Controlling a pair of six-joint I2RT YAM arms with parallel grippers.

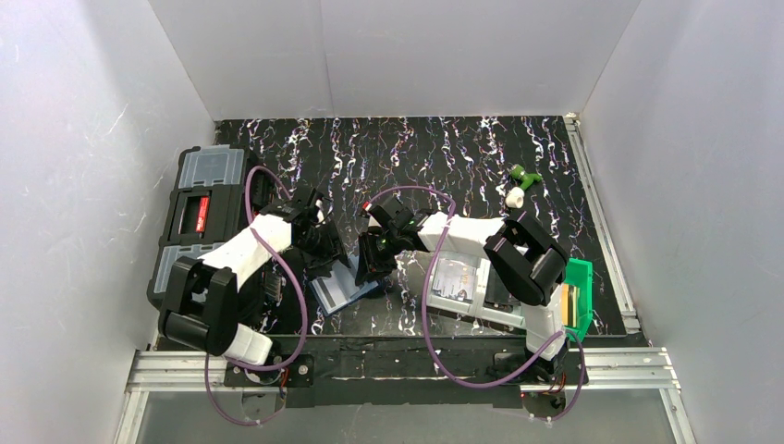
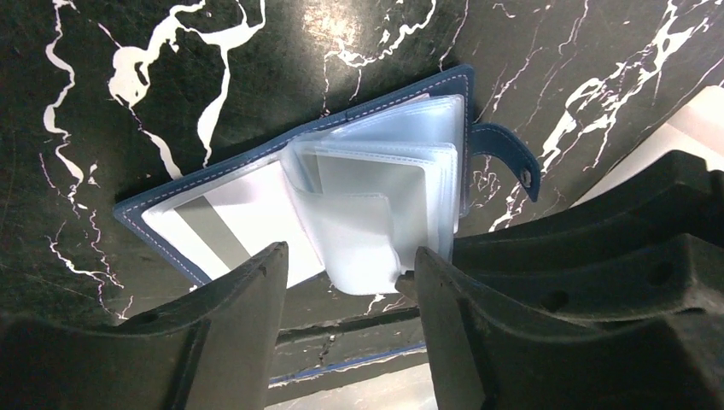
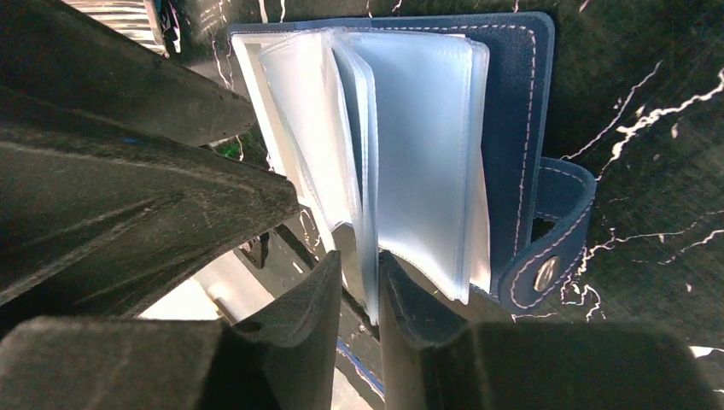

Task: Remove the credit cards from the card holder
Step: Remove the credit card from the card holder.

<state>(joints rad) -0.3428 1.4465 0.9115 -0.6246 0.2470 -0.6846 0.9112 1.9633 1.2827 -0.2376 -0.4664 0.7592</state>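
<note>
Navy blue card holder [image 3: 512, 111], pale stitching round its edge, and its sleeves [image 2: 376, 196] a clear icy blue! Under it the table [image 1: 444, 157], black with white marble veins. Left of the card holder, a black toolbox [image 1: 199, 222] with a red patch; right of it, a bright green tray [image 1: 581, 287].

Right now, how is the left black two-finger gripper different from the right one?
The left black two-finger gripper has its jaws wide apart; the right black two-finger gripper shows only a narrow gap. The right gripper's jaws straddle a pale clear plastic sleeve; the left gripper's hold nothing. Both hover over the open navy blue card holder.
</note>
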